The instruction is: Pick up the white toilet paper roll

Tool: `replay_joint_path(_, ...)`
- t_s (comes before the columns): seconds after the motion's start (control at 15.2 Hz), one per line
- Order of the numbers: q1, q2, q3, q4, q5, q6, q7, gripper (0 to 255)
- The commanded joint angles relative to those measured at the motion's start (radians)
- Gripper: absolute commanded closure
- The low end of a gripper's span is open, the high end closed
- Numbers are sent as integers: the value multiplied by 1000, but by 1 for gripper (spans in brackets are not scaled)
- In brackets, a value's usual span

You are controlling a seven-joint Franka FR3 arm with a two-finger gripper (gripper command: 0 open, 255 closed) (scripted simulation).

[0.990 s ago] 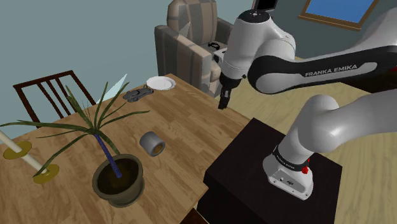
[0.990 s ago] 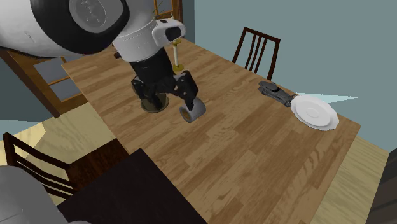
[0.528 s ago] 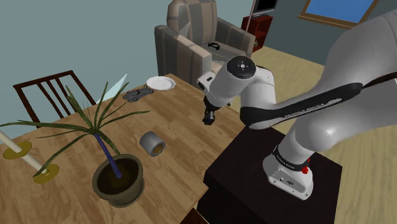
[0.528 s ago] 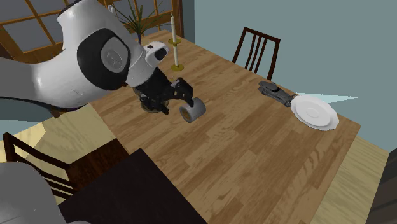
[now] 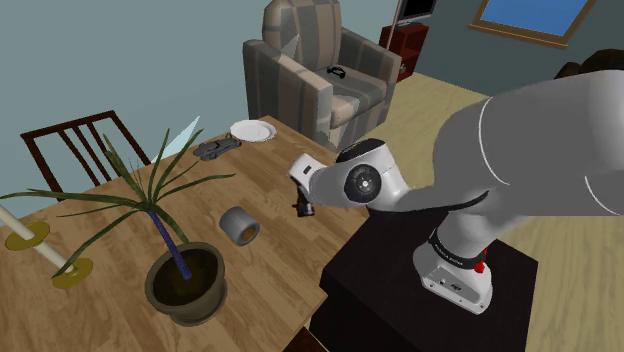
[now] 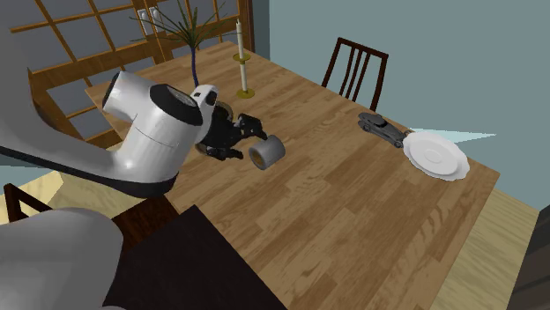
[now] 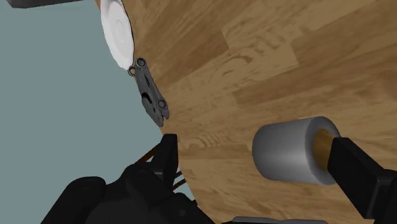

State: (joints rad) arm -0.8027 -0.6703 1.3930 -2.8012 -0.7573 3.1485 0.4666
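Observation:
The toilet paper roll [image 5: 239, 226] is drawn grey and lies on its side on the wooden table [image 5: 285, 175]. My black gripper [image 5: 303, 205] hangs low over the table, a short way toward the shoulder view's right of the roll. In the second exterior view the gripper [image 6: 249, 143] sits just left of the roll [image 6: 267, 152]. In the wrist view the fingers [image 7: 167, 156] stand wide apart, and the roll [image 7: 289, 149] lies ahead of them, close to the other finger and untouched. The gripper [image 7: 254, 141] is open with nothing held.
A potted plant [image 5: 185, 283] stands near the roll at the table's front. One candle holder sits at the left. A dark toy car [image 5: 217, 149] and a white plate [image 5: 251, 131] lie at the far end. A chair [image 5: 75, 145] and an armchair [image 5: 310, 70] stand beyond.
The arm has folded down and swung toward the shoulder view's left, bringing the gripper from high over the table down close to the roll. The roll has not moved.

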Motion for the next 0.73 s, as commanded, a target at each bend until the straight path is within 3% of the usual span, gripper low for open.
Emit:
replay_joint_path(0.0, -160, -165, 199, 48, -2, 146, 81, 0)
replay_joint_path(0.13, -226, -356, 307, 91, 49, 270, 128, 0)
replay_joint_path(0.26, -255, -538, 385, 140, 122, 363, 160, 0)
replay_joint_path(0.66, -257, -1008, 523, 319, 365, 485, 217, 0)
